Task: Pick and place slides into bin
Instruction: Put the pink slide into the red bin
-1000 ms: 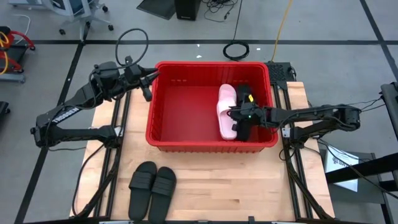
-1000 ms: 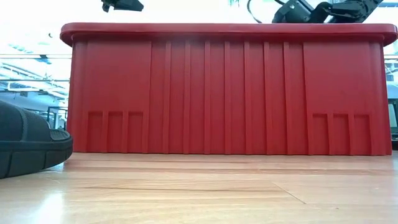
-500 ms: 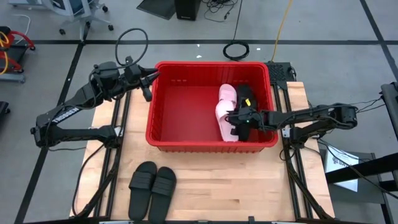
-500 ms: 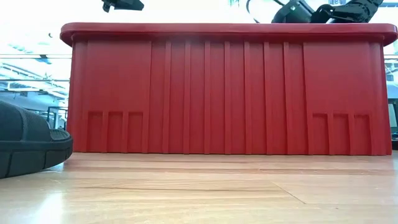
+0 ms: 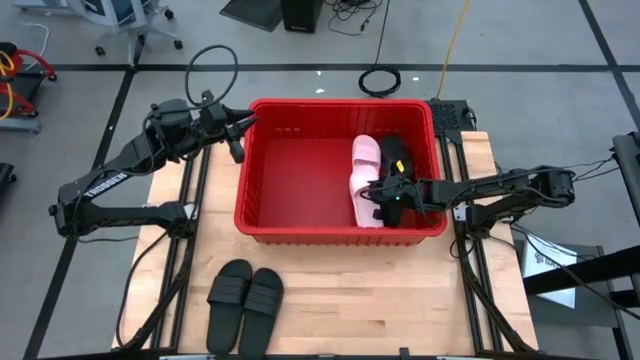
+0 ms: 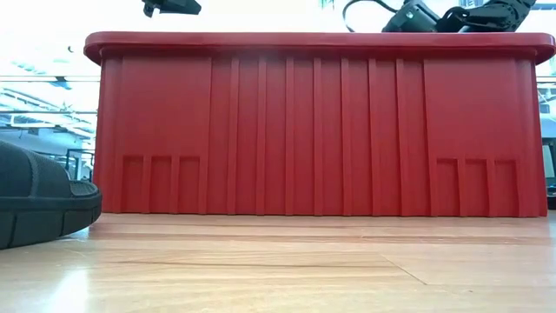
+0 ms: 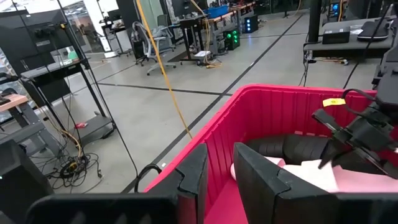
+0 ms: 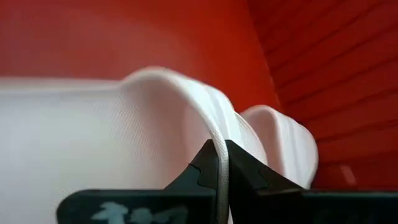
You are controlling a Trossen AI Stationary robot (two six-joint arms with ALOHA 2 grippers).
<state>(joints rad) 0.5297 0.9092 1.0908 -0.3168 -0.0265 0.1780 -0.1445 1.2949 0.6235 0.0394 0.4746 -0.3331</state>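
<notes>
The large rectangular red plastic bin (image 5: 300, 170) with ribbed sides sits on the wooden tabletop (image 5: 400, 290). Inside it, toward the right wall, lie a light pink slide (image 5: 364, 158) and a matte black slide (image 5: 396, 158) just beside it. The right pincer (image 5: 385, 197) reaches into the bin and is clamped on the thin edge of the pink slide's strap (image 8: 205, 118), which passes between its closed fingertips. The left pincer (image 5: 238, 135) hangs at the bin's left rim, its fingers (image 7: 196, 171) narrowly parted with nothing between them. 2 more matte black slides (image 5: 246, 294) lie side by side on the tabletop in front of the bin.
</notes>
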